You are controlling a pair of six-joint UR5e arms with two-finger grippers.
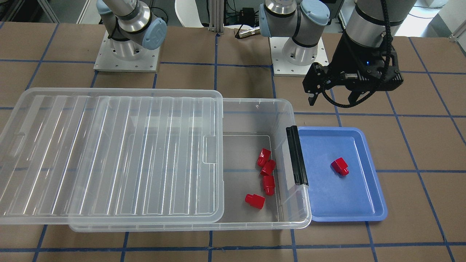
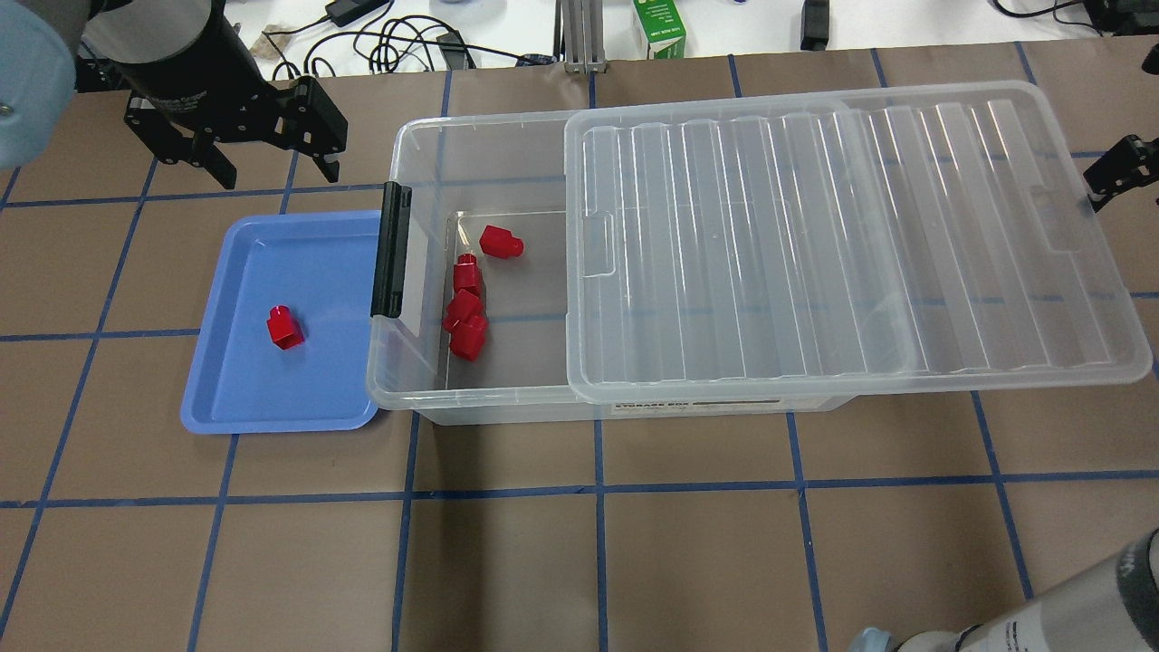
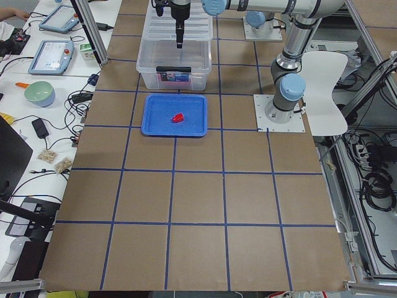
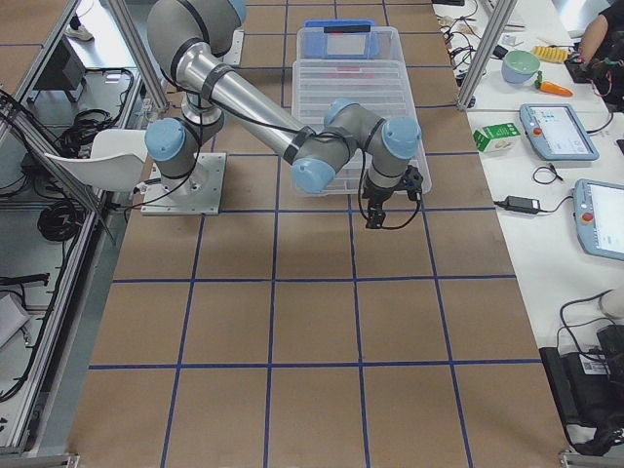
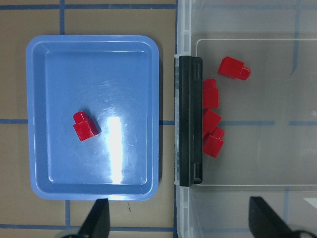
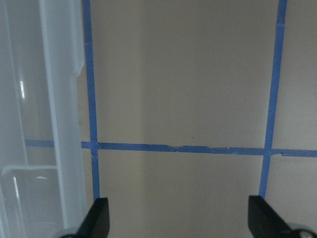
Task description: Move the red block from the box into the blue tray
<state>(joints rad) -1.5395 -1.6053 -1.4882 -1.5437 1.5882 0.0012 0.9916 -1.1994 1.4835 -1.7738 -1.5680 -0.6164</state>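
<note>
Left gripper [image 2: 276, 172]: wide, empty, upper left.
Right gripper [image 6: 181, 218]: wide, empty.
Risk: low sweep nudges blue tray [image 2: 226, 380], spills red block [image 2: 285, 328].

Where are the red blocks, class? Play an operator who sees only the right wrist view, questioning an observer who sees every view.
Observer: One red block lies in the blue tray.
Operator: And the rest?
Observer: Four more blocks lie in the box, at its uncovered end near the black latch.
Operator: Is anything being held?
Observer: No. The left arm's jaws stand open and empty, raised near the tray.
</note>
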